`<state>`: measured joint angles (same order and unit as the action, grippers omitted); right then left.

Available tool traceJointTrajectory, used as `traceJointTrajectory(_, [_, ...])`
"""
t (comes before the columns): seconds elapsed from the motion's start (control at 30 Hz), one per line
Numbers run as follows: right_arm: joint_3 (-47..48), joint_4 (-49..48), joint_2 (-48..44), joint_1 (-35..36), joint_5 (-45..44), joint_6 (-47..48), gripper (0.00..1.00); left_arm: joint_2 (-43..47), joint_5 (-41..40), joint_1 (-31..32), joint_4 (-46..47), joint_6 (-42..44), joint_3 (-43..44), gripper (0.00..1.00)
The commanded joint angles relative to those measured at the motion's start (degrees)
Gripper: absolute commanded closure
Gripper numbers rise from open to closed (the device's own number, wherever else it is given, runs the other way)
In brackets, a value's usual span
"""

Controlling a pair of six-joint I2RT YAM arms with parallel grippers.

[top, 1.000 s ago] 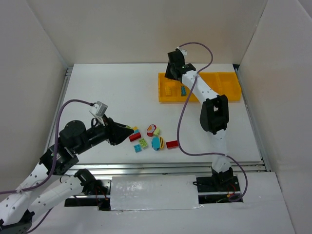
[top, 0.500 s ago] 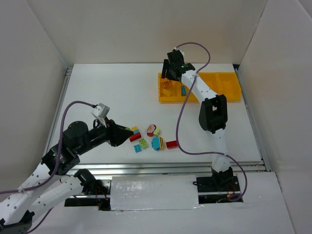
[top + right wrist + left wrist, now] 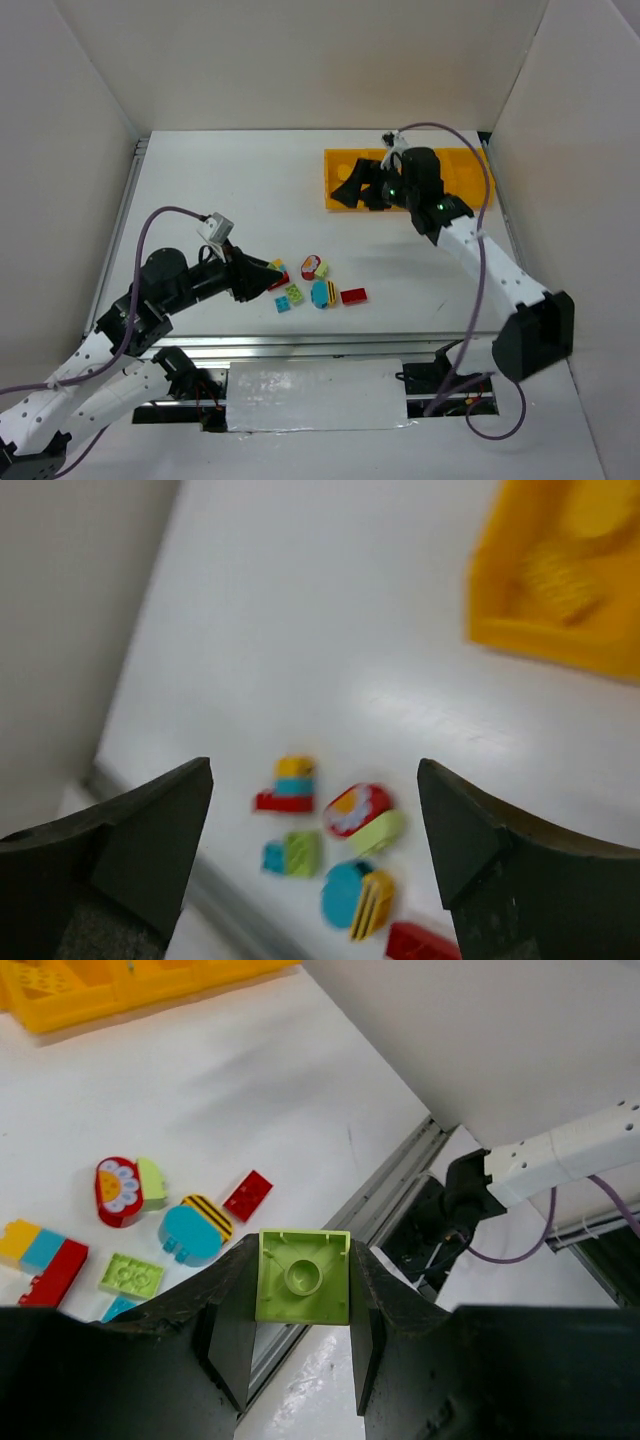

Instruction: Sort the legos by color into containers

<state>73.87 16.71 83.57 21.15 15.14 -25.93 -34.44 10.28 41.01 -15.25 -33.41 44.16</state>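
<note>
**From above.** A smooth white tabletop (image 3: 230, 190) sits boxed in by plain white walls (image 3: 300, 60) on three sides, with a metal rail (image 3: 330, 343) along its near edge. A long bright-yellow plastic tray of four open compartments (image 3: 470, 160) lies at the far right. The right fingers (image 3: 347, 190) hover over the tray's left end, and that black arm hides part of it. A cluster of small loose plastic bricks (image 3: 318, 285) in red, yellow, blue and green lies well apart from the tray, toward the rail. The left fingers (image 3: 262, 275) hang just beside the cluster, on the side away from the tray.

**Left wrist.** The left fingers are clamped on a light-green square plastic brick (image 3: 304, 1276), pinched by two opposite edges with its hollow underside facing the camera. The tray is far off in the upper corner.

**Right wrist.** The picture is blurred. The right fingers stand wide apart with nothing between them. One corner of the tray shows, and the cluster lies well short of it.

**Risks.** The hold on the green brick is narrow, so a quick swing toward the tray could twist or drop it. The right arm and its looping purple cable (image 3: 478, 290) hang over the tray, so both arms could meet there. A release from high up could bounce the brick into the wrong compartment.
</note>
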Motion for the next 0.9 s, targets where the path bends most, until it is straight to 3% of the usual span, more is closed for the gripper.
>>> traceJointTrajectory(0.0, [-13.62,-17.18,-9.72,2.66,27.16,-3.41,0.08,-0.02,7.54,-0.15,11.27,-0.87,-1.79,1.00])
traceJointTrajectory(0.07, [-22.95,-23.54,-17.80,4.16,30.55,-5.43,0.09,0.16,12.20,-0.15,17.31,-2.44,-3.20,1.00])
traceJointTrajectory(0.23, [-38.67,-45.95,-33.37,7.41,35.58,-21.59,0.11,-1.24,21.79,-0.15,26.66,-5.17,-5.13,1.00])
traceJointTrajectory(0.3, [-40.81,-50.70,-37.31,9.78,34.71,-24.59,0.12,-1.77,20.93,-0.15,29.03,-7.45,-5.66,1.00])
traceJointTrajectory(0.4, [-41.87,-47.14,-40.66,16.10,29.44,-20.93,0.12,-3.00,18.55,-0.06,31.41,-11.32,-6.11,1.00])
traceJointTrajectory(0.53, [-43.37,-43.53,-44.63,27.59,9.55,-13.73,0.12,-5.37,16.35,-0.15,33.44,-19.30,-5.93,1.00])
traceJointTrajectory(0.63, [-43.36,-38.07,-47.27,35.25,-6.62,1.35,0.09,-7.66,11.79,-0.15,26.63,-26.15,-3.83,1.00])
traceJointTrajectory(0.7, [-43.72,-37.98,-46.75,37.12,-11.68,5.96,0.08,-8.36,7.40,-0.06,20.20,-32.03,-2.51,1.00])
traceJointTrajectory(0.87, [-39.42,-34.55,-41.04,41.78,-24.44,14.50,0.08,-7.58,5.36,-0.06,22.19,-42.60,-6.36,1.00])
